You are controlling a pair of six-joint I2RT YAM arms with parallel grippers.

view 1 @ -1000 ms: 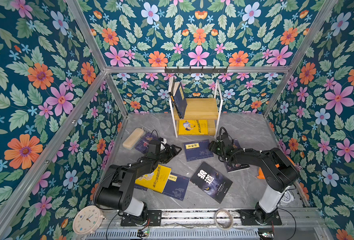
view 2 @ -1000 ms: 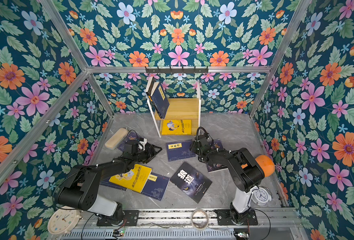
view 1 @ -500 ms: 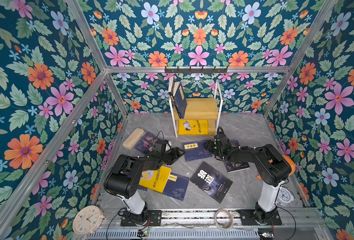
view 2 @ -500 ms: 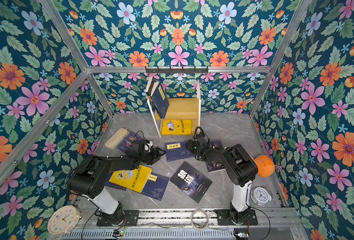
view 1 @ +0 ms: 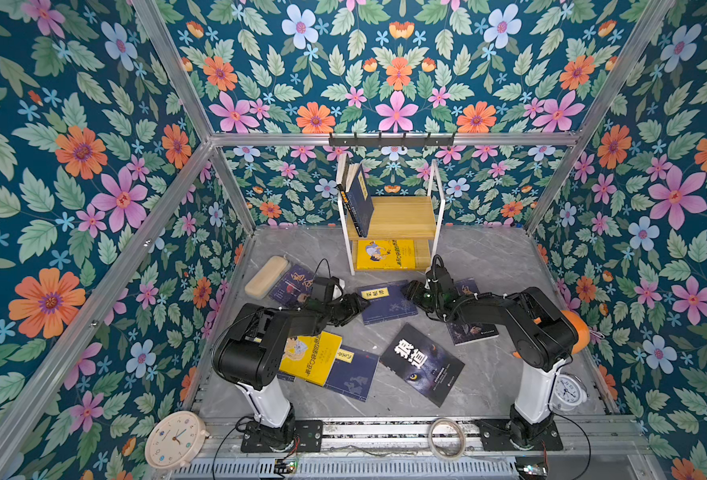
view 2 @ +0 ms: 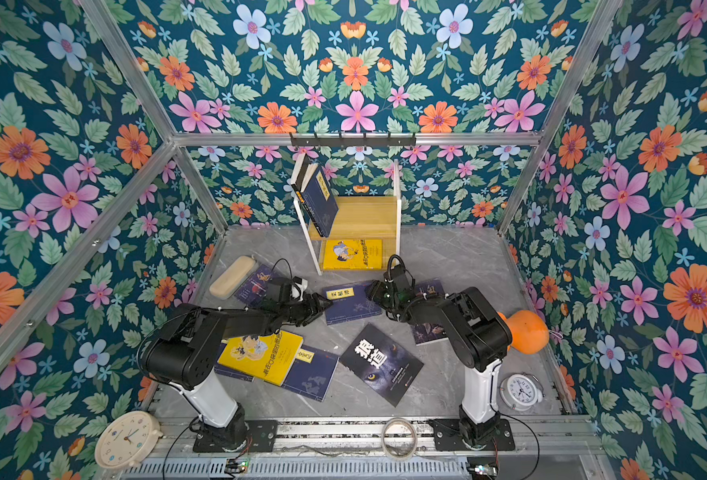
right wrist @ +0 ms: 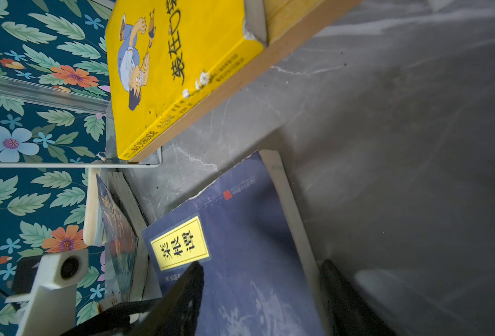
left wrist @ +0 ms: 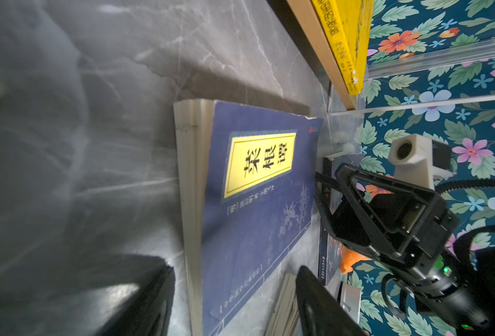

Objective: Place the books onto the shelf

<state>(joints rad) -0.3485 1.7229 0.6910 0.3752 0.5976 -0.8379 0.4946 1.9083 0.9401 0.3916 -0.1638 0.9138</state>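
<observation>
A navy book with a yellow title label (view 1: 389, 302) (left wrist: 249, 200) (right wrist: 240, 261) lies flat on the grey floor in front of the shelf (view 1: 401, 216). My left gripper (view 1: 358, 305) (left wrist: 236, 269) is open at the book's left edge, its jaws either side of a corner. My right gripper (view 1: 409, 291) (right wrist: 262, 265) is open at the right edge, one finger over the cover, the other past the page edge. On the shelf, two books (view 1: 358, 199) lean on the top board and a yellow one (view 1: 385, 254) lies on the bottom board. Several more books (view 1: 422, 363) lie about the floor.
A beige case (view 1: 266, 276) lies at the back left beside a dark book (view 1: 293, 284). An orange object (view 1: 576, 332) and a small alarm clock (view 1: 568, 388) sit by the right arm. A round clock (view 1: 175, 440) and a tape roll (view 1: 447, 436) are on the front rail. A black hook rail (view 1: 391, 139) hangs above the shelf.
Both grippers have moved inward to the middle navy book, one from each side. The left jaws have narrowed. That book has shifted a little to the left; the other books have not shifted.
</observation>
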